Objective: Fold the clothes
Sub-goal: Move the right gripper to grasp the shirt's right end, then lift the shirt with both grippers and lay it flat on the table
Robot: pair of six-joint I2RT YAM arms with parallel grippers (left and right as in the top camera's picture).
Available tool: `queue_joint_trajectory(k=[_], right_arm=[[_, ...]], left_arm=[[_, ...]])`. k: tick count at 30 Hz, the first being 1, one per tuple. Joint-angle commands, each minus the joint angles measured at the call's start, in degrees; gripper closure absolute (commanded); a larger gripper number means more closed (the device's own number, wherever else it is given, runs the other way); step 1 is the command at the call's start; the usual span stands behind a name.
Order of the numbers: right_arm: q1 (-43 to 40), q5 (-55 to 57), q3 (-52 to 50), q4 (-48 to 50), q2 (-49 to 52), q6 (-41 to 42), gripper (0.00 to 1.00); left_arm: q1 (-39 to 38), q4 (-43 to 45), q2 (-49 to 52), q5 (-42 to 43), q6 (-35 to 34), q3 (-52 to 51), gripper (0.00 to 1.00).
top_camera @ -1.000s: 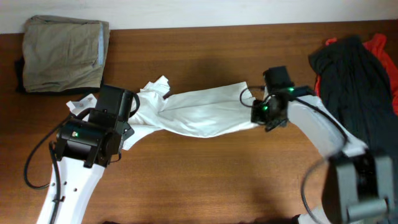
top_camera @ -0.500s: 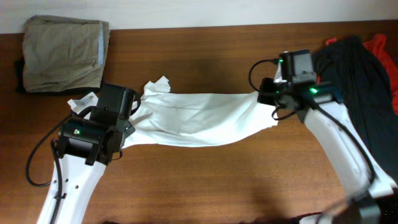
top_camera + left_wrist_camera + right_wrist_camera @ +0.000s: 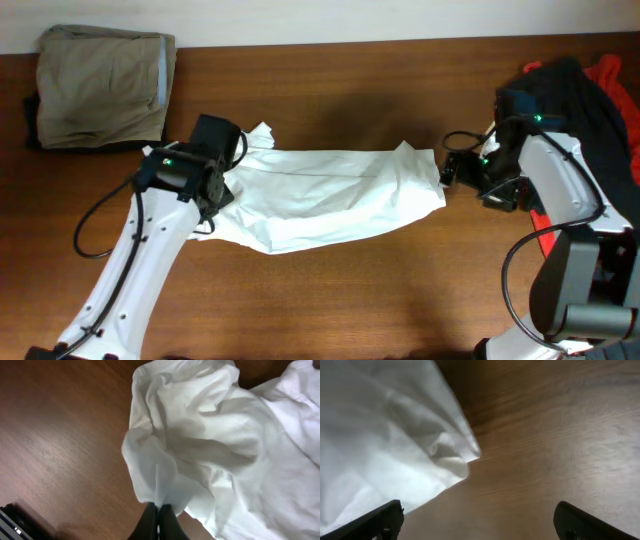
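Note:
A white garment [image 3: 330, 190] lies stretched left to right across the middle of the wooden table [image 3: 360, 300]. My left gripper [image 3: 222, 178] is at its crumpled left end. In the left wrist view the left gripper [image 3: 159, 516] is shut on a pinched fold of the white cloth [image 3: 215, 435]. My right gripper [image 3: 456, 170] hovers just past the garment's right edge. In the right wrist view it [image 3: 480, 524] stands wide open over bare wood. The cloth's corner [image 3: 380, 435] lies up and to the left of it, free of both fingers.
A folded khaki garment [image 3: 100, 85] sits at the back left on something dark [image 3: 30, 125]. A heap of black and red clothes [image 3: 570, 110] lies at the right edge, beside the right arm. The table's back edge meets a white wall.
The right gripper pulled the garment's right end out to the right, then opened and let it go. The cloth now lies flatter. The left arm shifted up and right, still holding its end.

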Motion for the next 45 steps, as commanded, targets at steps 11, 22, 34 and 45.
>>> queue_joint_trajectory(k=[11,22,34,45], right_arm=[[2.08,-11.91,-21.33,24.30,-1.33,4.55,0.31],[2.40,-11.56,-21.59,27.34,-1.33,7.19,0.75],[2.36,-8.24,-1.86,10.45,-22.32,7.34,0.96],[2.36,4.39,38.16,-16.46,-35.87,2.62,0.96]], left_arm=[[0.02,1.16,0.66,0.61,0.39,-0.33,0.99],[0.02,1.16,0.66,0.59,0.42,-0.33,0.99],[0.02,-6.03,-17.22,-3.06,9.05,14.84,0.99],[0.02,-13.22,-32.76,-11.04,14.53,45.88,0.99]])
